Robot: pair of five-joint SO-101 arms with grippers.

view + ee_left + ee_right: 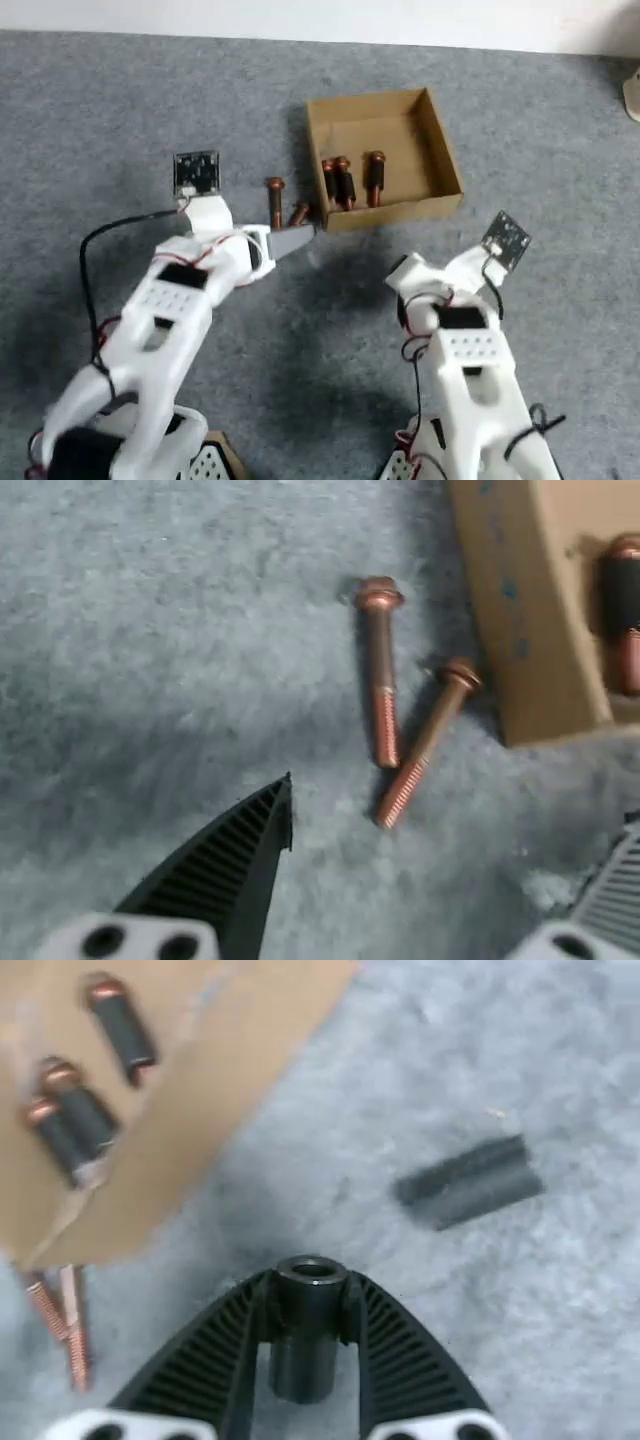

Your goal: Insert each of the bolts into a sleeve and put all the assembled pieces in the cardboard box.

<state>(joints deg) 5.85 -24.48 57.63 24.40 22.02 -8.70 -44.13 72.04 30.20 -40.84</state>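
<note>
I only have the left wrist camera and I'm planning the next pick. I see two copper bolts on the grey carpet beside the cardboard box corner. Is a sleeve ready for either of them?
Observer: Yes. The right hand is shut on a black cylindrical sleeve, and the sleeve's open bore faces that wrist's camera.
Operator: And is there a second sleeve for the other bolt?
Observer: A dark sleeve shape lies loose on the grey carpet, apart from the box. It is too blurred to tell whether it is one sleeve or two side by side.
</note>
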